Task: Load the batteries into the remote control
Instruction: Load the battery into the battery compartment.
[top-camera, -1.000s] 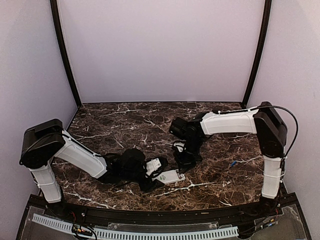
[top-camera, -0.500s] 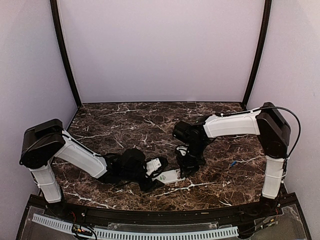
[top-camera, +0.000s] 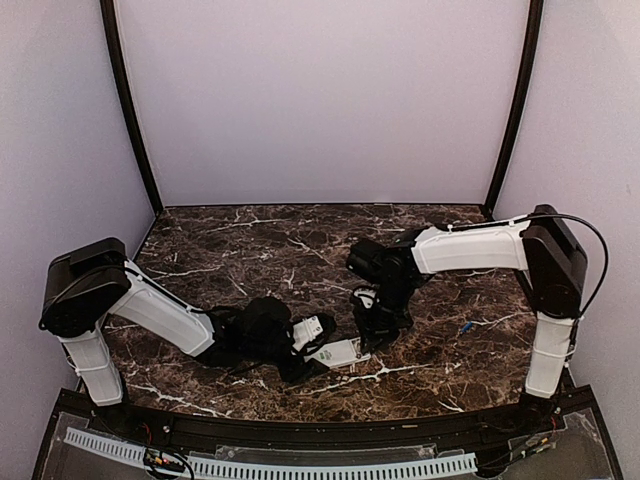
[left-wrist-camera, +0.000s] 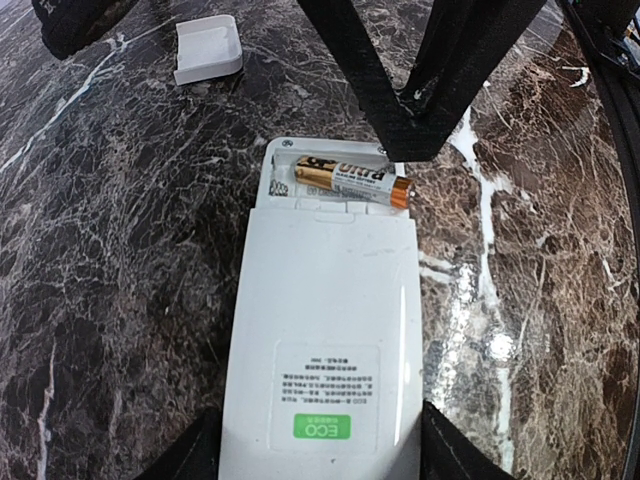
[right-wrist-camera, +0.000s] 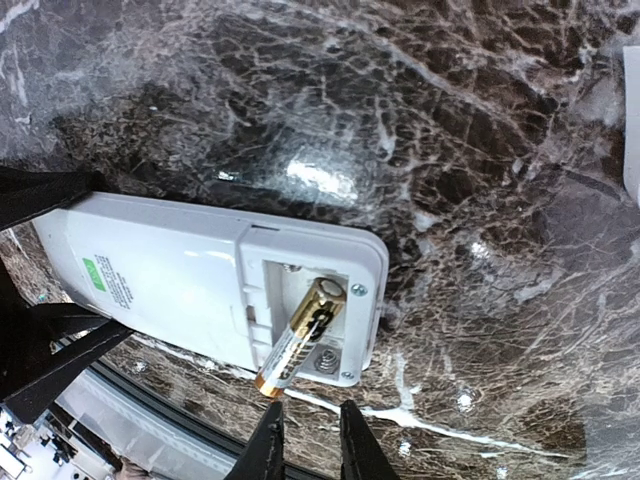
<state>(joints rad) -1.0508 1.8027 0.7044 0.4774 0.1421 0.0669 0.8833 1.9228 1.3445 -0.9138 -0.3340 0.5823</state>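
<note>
Your right pincer (right-wrist-camera: 305, 440) has edged rightward, barely spread and empty, beside the probably light, slippery battery (right-wrist-camera: 298, 340) askew in the remote (right-wrist-camera: 170, 280) your left pincer (left-wrist-camera: 320, 455) pinches; nudge its overhanging end.

Battery (left-wrist-camera: 352, 180) lies in the remote control (left-wrist-camera: 330, 330), seemingly tilted.

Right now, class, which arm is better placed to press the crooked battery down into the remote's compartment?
The right. The right gripper hangs empty just by the jutting end of the battery, which lies askew in the open bay of the remote control. The left gripper is busy clamping the other end.
</note>
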